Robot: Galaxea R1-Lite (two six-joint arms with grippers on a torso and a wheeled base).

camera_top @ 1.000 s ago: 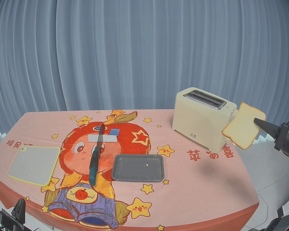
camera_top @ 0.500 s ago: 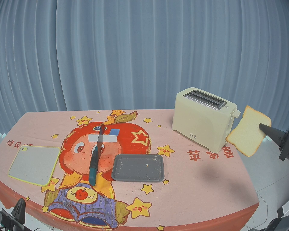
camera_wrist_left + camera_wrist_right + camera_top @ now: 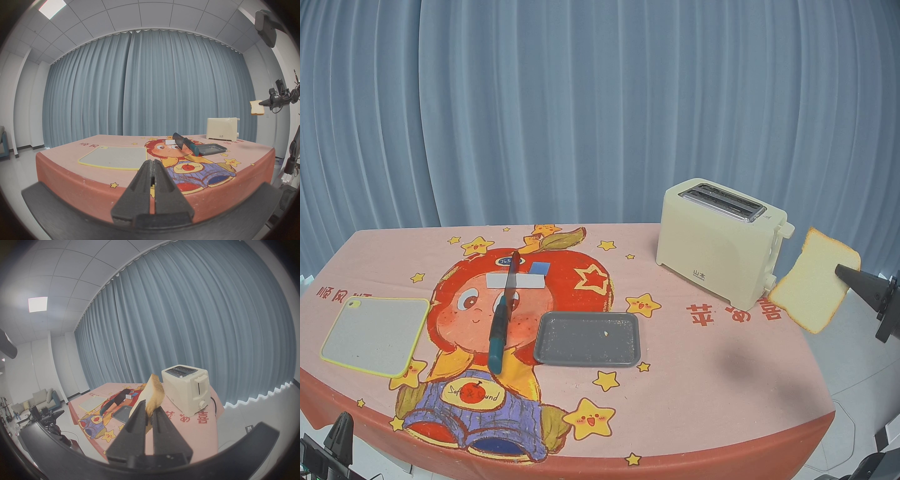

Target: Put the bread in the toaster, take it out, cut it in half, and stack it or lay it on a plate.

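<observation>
Pinching the probably light, squashy bread [image 3: 814,289] by its edge beside the toaster [image 3: 717,242], right fingers [image 3: 858,283] clamp it; left fingers [image 3: 140,187] closed, empty.

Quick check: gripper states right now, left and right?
Left gripper: closed, empty.
Right gripper: closed, holding the bread.

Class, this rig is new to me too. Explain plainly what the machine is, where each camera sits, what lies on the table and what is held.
It is a two-armed robot. One camera looks down from its head; the other two sit on its wrists, each showing its own gripper. On the table are a toaster, a grey tray, a knife and a cutting board. The right gripper is shut on a slice of bread, in the air beside the toaster. The left gripper is shut and empty.
</observation>
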